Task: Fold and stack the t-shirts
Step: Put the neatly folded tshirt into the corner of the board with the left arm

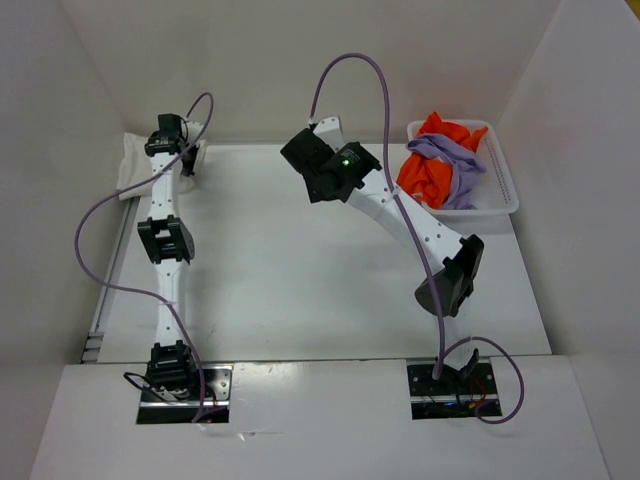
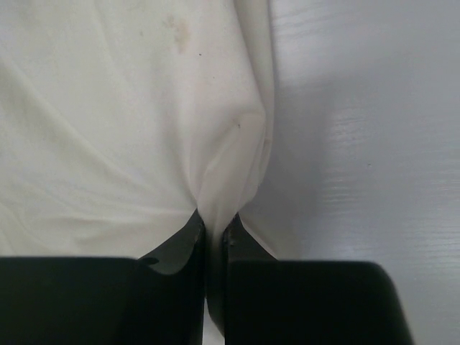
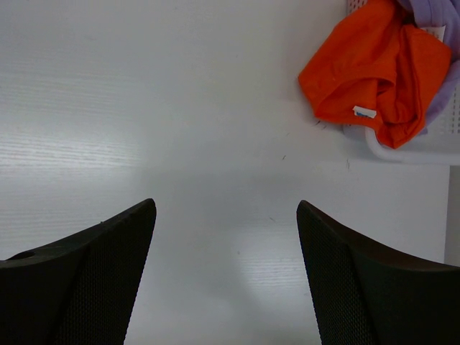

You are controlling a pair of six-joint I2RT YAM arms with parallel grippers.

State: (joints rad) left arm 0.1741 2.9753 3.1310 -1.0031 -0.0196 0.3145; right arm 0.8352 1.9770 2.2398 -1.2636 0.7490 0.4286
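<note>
Left gripper (image 2: 214, 228) pinching a fold of the white t-shirt (image 2: 108, 129) at the far-left corner of the table (image 1: 300, 280) — right gripper (image 3: 226, 215) fingers spread wide above the table, orange t-shirt (image 3: 374, 72) and lavender t-shirt (image 1: 455, 165) heaped in the basket (image 1: 503, 190) far right.

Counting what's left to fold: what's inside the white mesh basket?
Inside the basket, an orange t-shirt and a lavender t-shirt lie bunched together, with the orange one spilling over the rim toward the table. Part of the basket floor and anything beneath them are covered.
</note>
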